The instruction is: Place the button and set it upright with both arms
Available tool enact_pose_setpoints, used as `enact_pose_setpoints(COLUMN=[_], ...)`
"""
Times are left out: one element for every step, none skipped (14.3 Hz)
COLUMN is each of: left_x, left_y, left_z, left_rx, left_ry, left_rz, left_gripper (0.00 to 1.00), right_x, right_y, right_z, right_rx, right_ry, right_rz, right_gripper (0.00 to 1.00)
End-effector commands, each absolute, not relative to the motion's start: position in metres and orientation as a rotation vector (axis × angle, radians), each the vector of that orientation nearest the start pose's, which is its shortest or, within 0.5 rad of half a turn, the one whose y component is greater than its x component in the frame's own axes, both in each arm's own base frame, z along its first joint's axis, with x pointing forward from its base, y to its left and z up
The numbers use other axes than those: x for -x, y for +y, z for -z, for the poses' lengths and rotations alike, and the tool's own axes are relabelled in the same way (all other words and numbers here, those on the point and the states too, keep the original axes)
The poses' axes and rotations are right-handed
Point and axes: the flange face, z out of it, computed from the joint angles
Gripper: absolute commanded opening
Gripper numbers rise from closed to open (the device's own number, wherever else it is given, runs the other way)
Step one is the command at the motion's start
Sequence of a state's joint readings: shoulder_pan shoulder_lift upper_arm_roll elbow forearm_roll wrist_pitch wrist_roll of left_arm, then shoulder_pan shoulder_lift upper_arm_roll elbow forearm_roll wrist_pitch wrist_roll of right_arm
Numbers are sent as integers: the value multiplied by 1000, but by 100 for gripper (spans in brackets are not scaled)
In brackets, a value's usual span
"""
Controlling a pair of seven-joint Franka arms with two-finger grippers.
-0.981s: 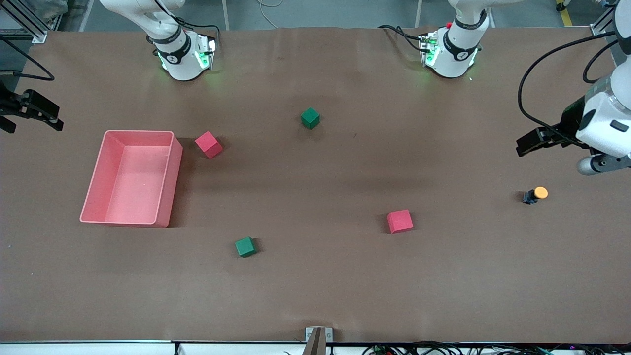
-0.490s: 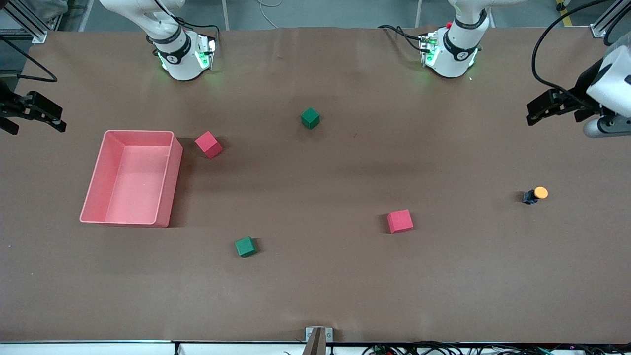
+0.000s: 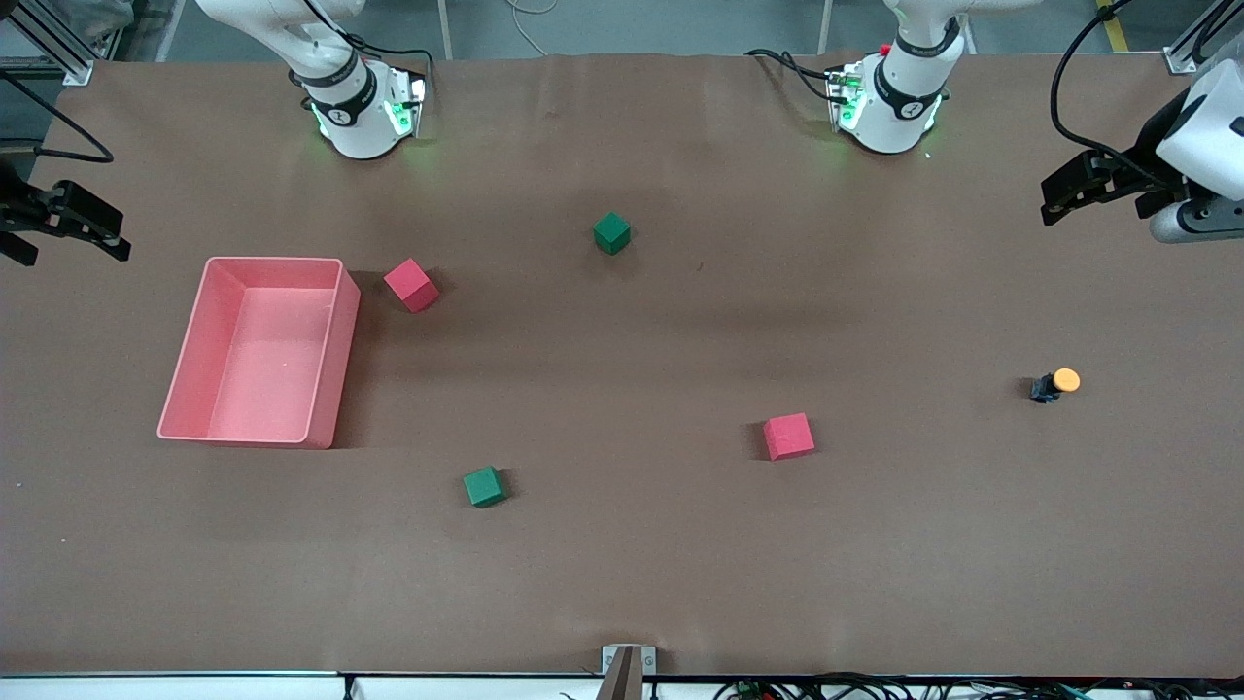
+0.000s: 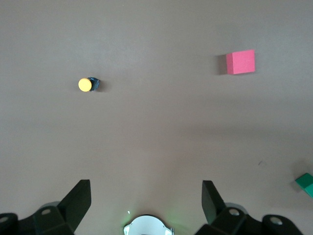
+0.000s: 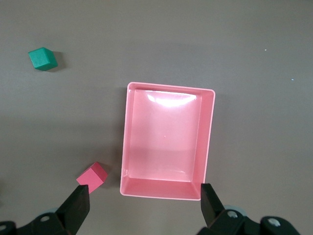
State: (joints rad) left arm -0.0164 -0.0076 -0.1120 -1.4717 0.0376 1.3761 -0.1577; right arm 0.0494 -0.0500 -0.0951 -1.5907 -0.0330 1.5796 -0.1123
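Observation:
The button (image 3: 1056,383), an orange cap on a short dark body, lies tipped on the brown table near the left arm's end. In the left wrist view the button (image 4: 88,84) shows well apart from the fingers. My left gripper (image 3: 1064,194) hangs open and empty, high over that end of the table; its own camera shows the left gripper (image 4: 146,191) with jaws spread wide. My right gripper (image 3: 70,248) waits open and empty at the right arm's end, beside the pink bin. Its wrist view shows the right gripper (image 5: 144,193) above the bin's edge.
A pink bin (image 3: 335,340) stands toward the right arm's end, a red cube (image 3: 410,284) beside it. A green cube (image 3: 611,232) lies near the bases. Another red cube (image 3: 788,436) and another green cube (image 3: 483,486) lie nearer the front camera.
The left gripper has risen and drawn back toward the bases' side, away from the button. The right gripper has barely shifted. The button and cubes have not moved.

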Motion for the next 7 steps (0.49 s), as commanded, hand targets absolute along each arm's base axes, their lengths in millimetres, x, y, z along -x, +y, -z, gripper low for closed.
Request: enact_pose_setpoints(left_x=[-516, -516, -517, -517, -517, -515, -512], left_y=[-64, -62, -59, -59, -56, -55, -55], left_z=[-661, -661, -661, -662, -663, -666, -670], left_rx=[3121, 3122, 3122, 3124, 3125, 3126, 3129], left_ry=[-35, -42, -47, -49, -56, -61, -60], left_rz=[-122, -120, -120, -116, -111, -102, -90], left_gripper=[100, 100, 100, 100, 100, 100, 100], right_x=[-539, -539, -539, -539, -539, -539, -540], right_y=[-28, -29, -28, -28, -28, -28, -28], right_z=[-642, -642, -642, -643, -643, -643, -640], right_rx=[3154, 3154, 3154, 3154, 3154, 3154, 3154], right_ry=[-123, -121, -123, -123, -123, -123, -124], right_rz=[73, 75, 75, 78, 78, 78, 70], right_gripper=[100, 100, 100, 100, 100, 100, 100])
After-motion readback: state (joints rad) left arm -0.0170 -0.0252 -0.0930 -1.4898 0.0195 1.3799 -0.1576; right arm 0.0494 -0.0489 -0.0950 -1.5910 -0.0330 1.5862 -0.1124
